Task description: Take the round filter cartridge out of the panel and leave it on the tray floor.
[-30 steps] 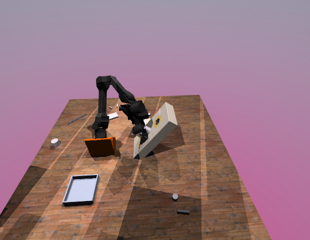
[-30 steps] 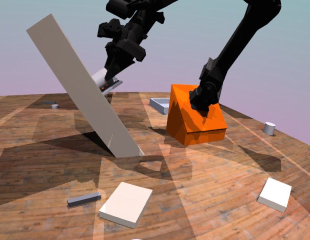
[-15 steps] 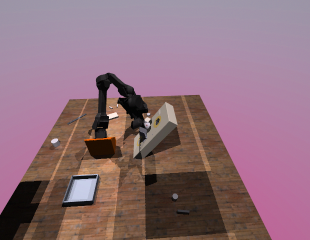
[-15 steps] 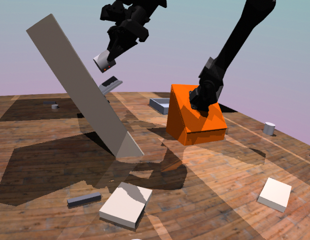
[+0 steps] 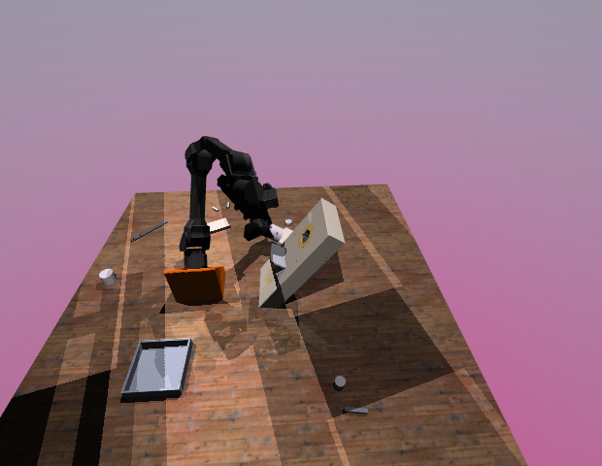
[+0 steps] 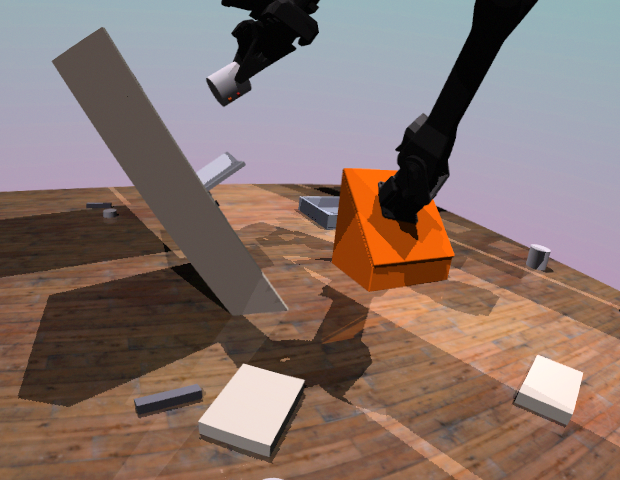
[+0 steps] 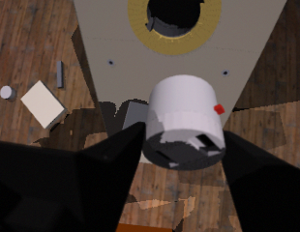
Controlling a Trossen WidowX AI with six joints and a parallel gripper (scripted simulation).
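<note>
The filter cartridge [image 5: 277, 232] [image 6: 227, 84] [image 7: 184, 103] is a white cylinder with a red mark on its side and dark slots in its end face. My gripper [image 6: 242, 76] [image 7: 182, 132] is shut on it, one finger on each side. The cartridge hangs in the air, out of the tilted beige panel [image 5: 317, 252] [image 6: 145, 139] [image 7: 106, 43]. In the wrist view a yellow ring [image 7: 140, 21] surrounds a dark round opening in the panel. The grey tray [image 5: 160, 371] [image 6: 315, 215] stands far from the gripper, with nothing in it in the top view.
A grey plate [image 5: 278, 256] [image 6: 220, 170] [image 7: 135, 116] juts from the panel's front. An orange block [image 5: 198, 286] [image 6: 351, 227] stands at the arm's base. White blocks [image 6: 251, 408] [image 6: 550, 384], a grey bar [image 6: 168, 398] and cylinders [image 5: 107, 276] [image 5: 339, 382] lie around.
</note>
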